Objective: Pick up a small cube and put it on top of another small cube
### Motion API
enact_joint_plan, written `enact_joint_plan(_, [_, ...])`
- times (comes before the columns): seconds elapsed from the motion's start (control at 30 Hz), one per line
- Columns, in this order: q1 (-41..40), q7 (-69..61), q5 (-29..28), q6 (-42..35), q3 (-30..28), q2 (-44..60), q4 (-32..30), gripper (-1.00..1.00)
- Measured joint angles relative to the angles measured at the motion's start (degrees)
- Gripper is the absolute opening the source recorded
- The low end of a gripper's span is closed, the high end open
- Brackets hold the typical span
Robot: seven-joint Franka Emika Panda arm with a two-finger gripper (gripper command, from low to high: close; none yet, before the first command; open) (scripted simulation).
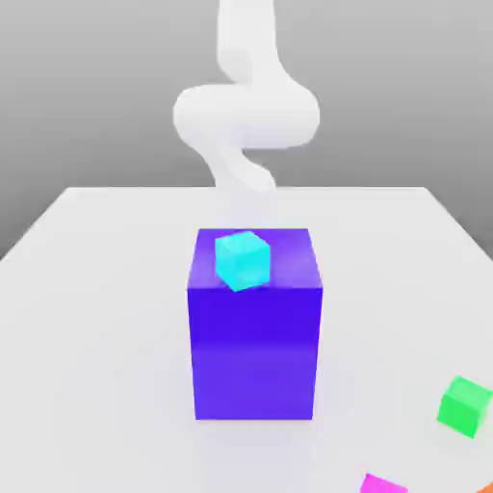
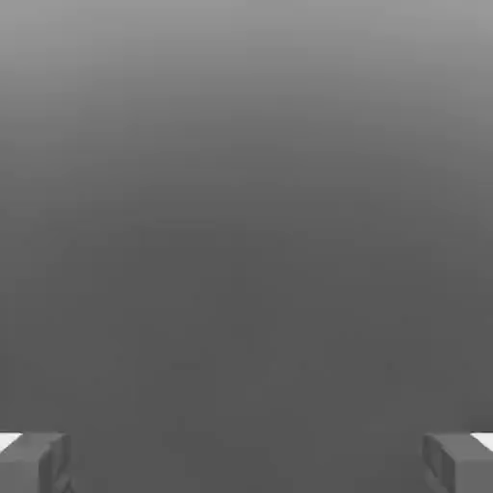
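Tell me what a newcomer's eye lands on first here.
A tall glossy purple-blue block dominates the middle of the white table, with a small cyan cube resting on its top. A small green cube sits near the exterior view's right edge, and the white arm looms behind.

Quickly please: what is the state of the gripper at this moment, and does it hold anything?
Gripper: open, the fingers stand wide apart with nothing between them; it holds nothing.

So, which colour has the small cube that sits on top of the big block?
Cyan; the small cube shows best in the exterior view, on the blue-violet block.
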Motion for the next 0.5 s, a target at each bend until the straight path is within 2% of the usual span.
enact_joint_plan(0.5, [9.80, -24.63, 3.75, 8.17, -2.65, 31.53, 2.31, 0.00])
